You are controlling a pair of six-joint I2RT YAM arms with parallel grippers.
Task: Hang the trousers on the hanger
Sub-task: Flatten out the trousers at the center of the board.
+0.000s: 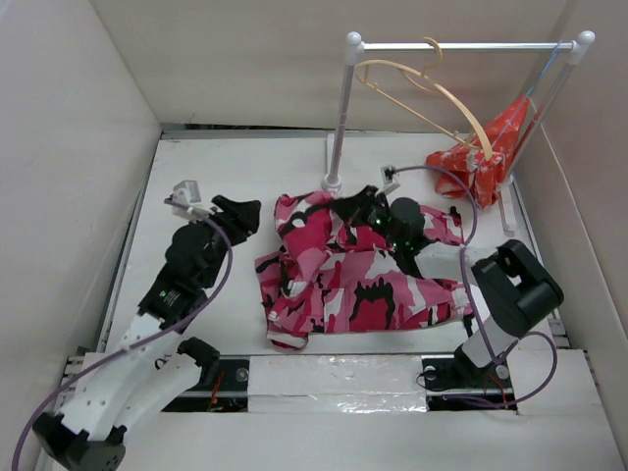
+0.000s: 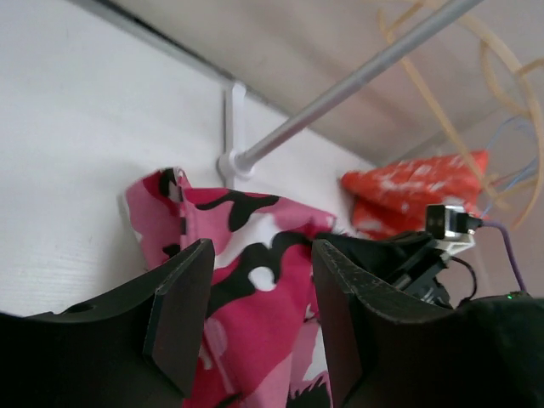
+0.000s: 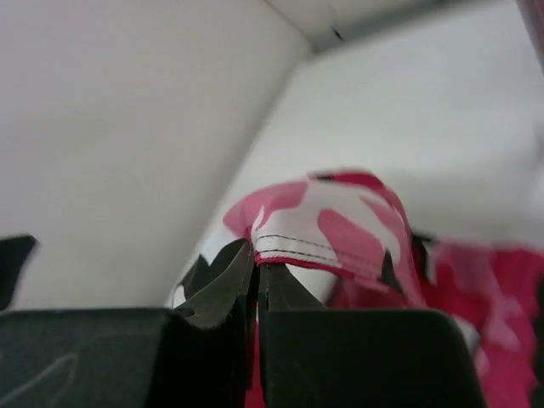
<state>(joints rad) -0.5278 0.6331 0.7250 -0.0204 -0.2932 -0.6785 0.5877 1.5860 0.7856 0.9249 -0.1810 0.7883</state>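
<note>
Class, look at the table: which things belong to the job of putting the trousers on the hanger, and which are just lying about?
Part of the job: the trousers; the hanger; the right claw, shut on the trousers' hem; the left claw, open.
Just lying about: the red-orange cloth; the white rail.

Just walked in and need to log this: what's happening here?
The right gripper is pinched shut on a hem of the camouflage trousers, which lie crumpled on the table. The left gripper is open beside them, holding nothing. The hanger hangs on the rail at the back, with no trousers on it.
</note>
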